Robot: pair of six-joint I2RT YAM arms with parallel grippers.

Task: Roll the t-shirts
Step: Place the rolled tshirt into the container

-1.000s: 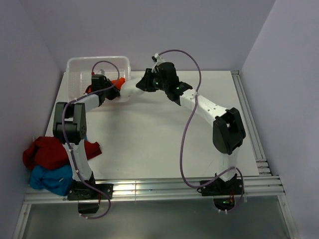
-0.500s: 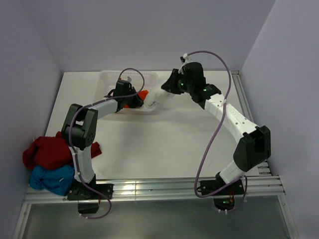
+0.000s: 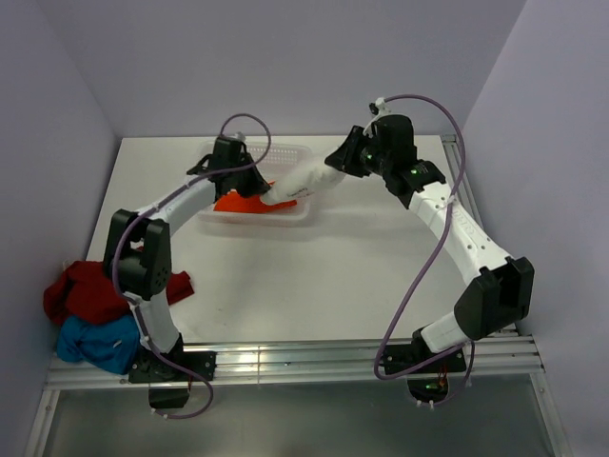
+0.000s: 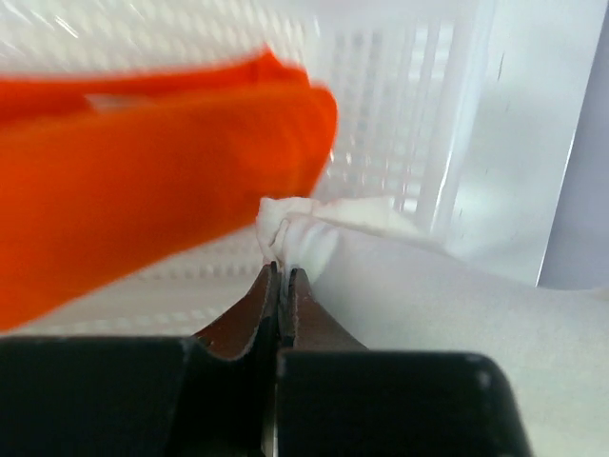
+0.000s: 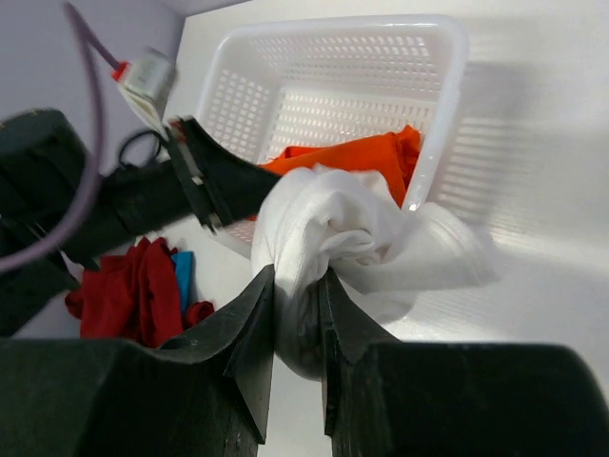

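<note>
Left tool [image 4: 282, 278] pinched shut on an end of the white t-shirt [image 3: 300, 181]. Right tool [image 5: 298, 286], narrowly parted, clamps the bunched other end. Orange t-shirt [image 3: 233, 202] in basket [image 3: 285, 218].

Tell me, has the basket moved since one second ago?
Yes. The basket has slid right and toward the arms, away from the table's back-left corner.

I am holding the white t-shirt [image 3: 300, 181] between left gripper [image 3: 260, 193] and right gripper [image 3: 336, 173] over the basket [image 3: 285, 218], orange t-shirt [image 3: 236, 202] lying inside.
</note>
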